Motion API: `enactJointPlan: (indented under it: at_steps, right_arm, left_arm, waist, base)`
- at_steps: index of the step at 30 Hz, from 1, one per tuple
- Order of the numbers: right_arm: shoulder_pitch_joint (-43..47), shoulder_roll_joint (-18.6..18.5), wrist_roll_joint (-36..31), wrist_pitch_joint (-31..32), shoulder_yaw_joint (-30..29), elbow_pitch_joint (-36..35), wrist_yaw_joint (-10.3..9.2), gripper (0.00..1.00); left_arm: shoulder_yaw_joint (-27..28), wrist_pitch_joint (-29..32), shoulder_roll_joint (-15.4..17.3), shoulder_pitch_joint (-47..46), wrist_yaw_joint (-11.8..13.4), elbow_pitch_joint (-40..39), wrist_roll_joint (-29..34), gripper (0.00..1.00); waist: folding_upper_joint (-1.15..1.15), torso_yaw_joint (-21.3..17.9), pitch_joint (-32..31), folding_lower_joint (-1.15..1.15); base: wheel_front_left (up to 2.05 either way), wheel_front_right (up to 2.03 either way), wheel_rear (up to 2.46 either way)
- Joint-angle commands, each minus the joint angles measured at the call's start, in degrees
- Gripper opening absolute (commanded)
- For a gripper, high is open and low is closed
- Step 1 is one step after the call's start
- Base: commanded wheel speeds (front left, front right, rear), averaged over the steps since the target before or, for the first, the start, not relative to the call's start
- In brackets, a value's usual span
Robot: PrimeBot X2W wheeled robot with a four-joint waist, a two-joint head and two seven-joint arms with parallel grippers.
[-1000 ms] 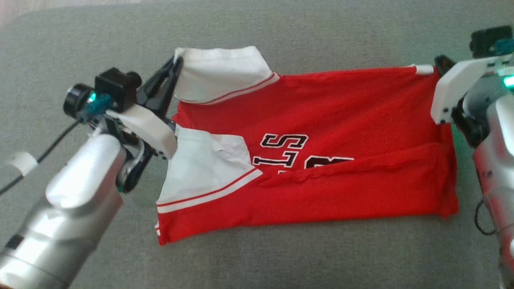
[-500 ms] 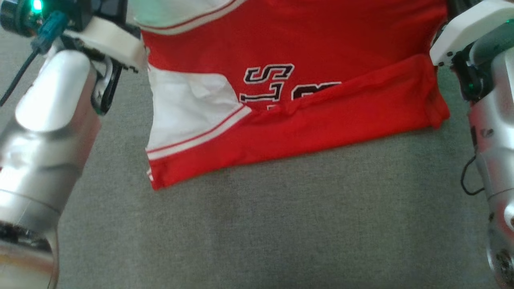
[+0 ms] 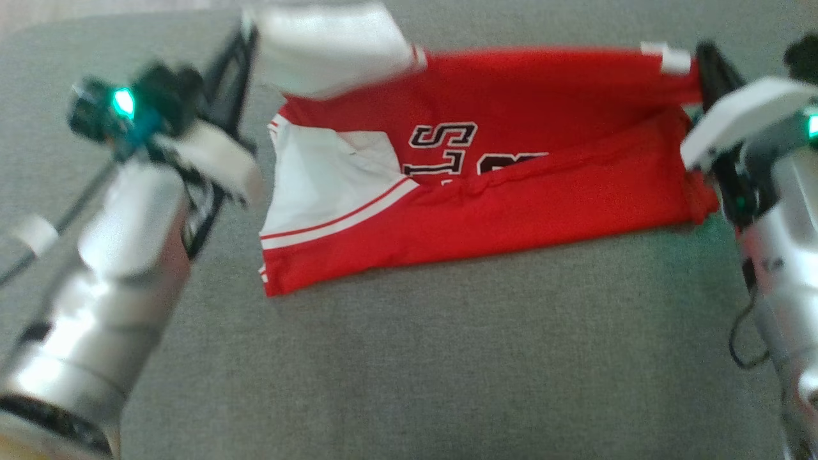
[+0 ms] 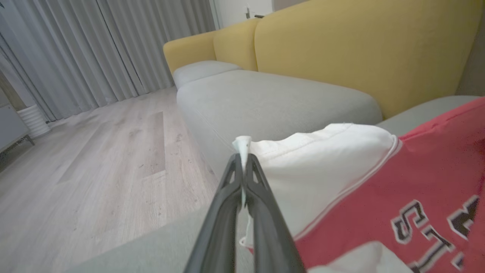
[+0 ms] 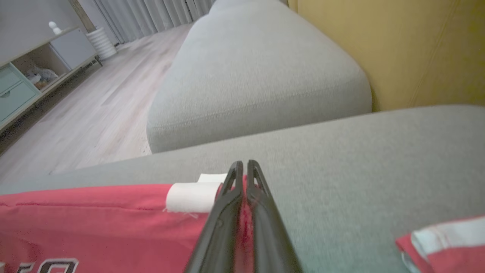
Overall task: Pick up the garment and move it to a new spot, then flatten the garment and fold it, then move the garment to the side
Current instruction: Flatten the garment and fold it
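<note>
On the sofa cushion (image 3: 447, 370), left tool (image 3: 246, 35) and right tool (image 3: 706, 57), each clamped on the red jersey (image 3: 524, 198), had raised its far edge, seemingly to fold.

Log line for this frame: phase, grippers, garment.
phase: fold | left gripper: shut on garment, white sleeve | right gripper: shut on garment, red edge | garment: held edge raised, rest on grey cushion

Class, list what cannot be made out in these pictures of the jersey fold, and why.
Head view: the black lettering on the jersey is half covered by its folded-over red layer.
Head view: the left gripper is smeared by motion blur.
Left wrist view: the lettering runs off the right edge.
Right wrist view: the white tag beside the right gripper shows no writing to read.
</note>
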Motion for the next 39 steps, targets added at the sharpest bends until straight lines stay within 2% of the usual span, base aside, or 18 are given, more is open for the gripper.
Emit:
enactJointPlan:
  at_steps: [1, 7, 17, 21, 29, 30, 31, 32, 39]
  right_arm:
    - [0.7, -1.0, 1.3, 0.3, 1.2, -1.7, -0.04, 0.0]
    - [7.1, -5.4, 5.7, 3.4, 4.6, -1.9, -0.04, 0.0]
    - [14.6, -11.4, 8.8, 10.5, 12.9, -5.1, -0.04, 0.0]
    - [15.2, -12.5, 9.5, 12.3, 14.9, -6.9, -0.04, 0.0]
    - [15.0, -13.7, 8.8, 14.2, 17.1, -7.7, -0.04, 0.0]
    - [14.8, -13.6, 8.9, 13.7, 16.6, -7.6, -0.04, 0.65]
    - [14.6, -13.0, 10.0, 14.0, 15.5, -7.0, -0.04, 1.0]
    - [14.3, -12.4, 11.2, 13.9, 14.4, -6.9, -0.04, 1.0]
    - [12.4, -10.7, 14.4, 6.4, 9.6, -10.3, -0.04, 1.0]
  left_arm:
    - [1.3, -0.5, 2.4, -0.4, -0.2, -1.9, 0.0, 0.0]
    - [-1.8, 1.0, 5.7, 8.2, -1.3, -7.1, -0.2, 0.0]
    - [-8.3, 13.1, 10.8, 18.1, -2.4, -17.5, -4.0, 0.0]
    - [-9.2, 15.4, 11.4, 19.2, -2.0, -19.7, -4.1, 0.0]
    - [-11.0, 16.9, 10.7, 18.9, -1.0, -19.6, -2.7, 0.0]
    - [-11.1, 16.8, 10.5, 18.8, -0.7, -19.4, -2.5, 0.38]
    - [-11.0, 16.4, 10.2, 18.7, -0.3, -19.2, -2.3, 0.82]
    - [-10.8, 15.9, 10.0, 18.5, 0.2, -19.1, -2.3, 1.0]
    - [-5.1, 9.9, 7.9, 17.7, 5.9, -18.6, -5.0, 1.0]
  waist:
    - [0.0, 1.3, -1.7, 0.0]
    - [0.0, 2.8, -5.7, 0.0]
    - [0.0, 3.7, -8.0, 0.0]
    - [0.0, 3.5, -7.0, 0.0]
    - [0.0, 3.3, -5.3, 0.0]
    - [0.0, 3.3, -5.2, 0.0]
    - [0.0, 3.2, -5.2, 0.0]
    - [0.0, 3.1, -5.3, 0.0]
    - [0.0, 2.8, -7.9, 0.0]
  base:
    - [0.0, 0.0, 0.0]
    - [0.0, 0.0, 0.0]
    - [0.0, 0.0, 0.0]
    - [0.0, 0.0, 0.0]
    - [0.0, 0.0, 0.0]
    - [0.0, 0.0, 0.0]
    - [0.0, 0.0, 0.0]
    - [0.0, 0.0, 0.0]
    - [0.0, 0.0, 0.0]
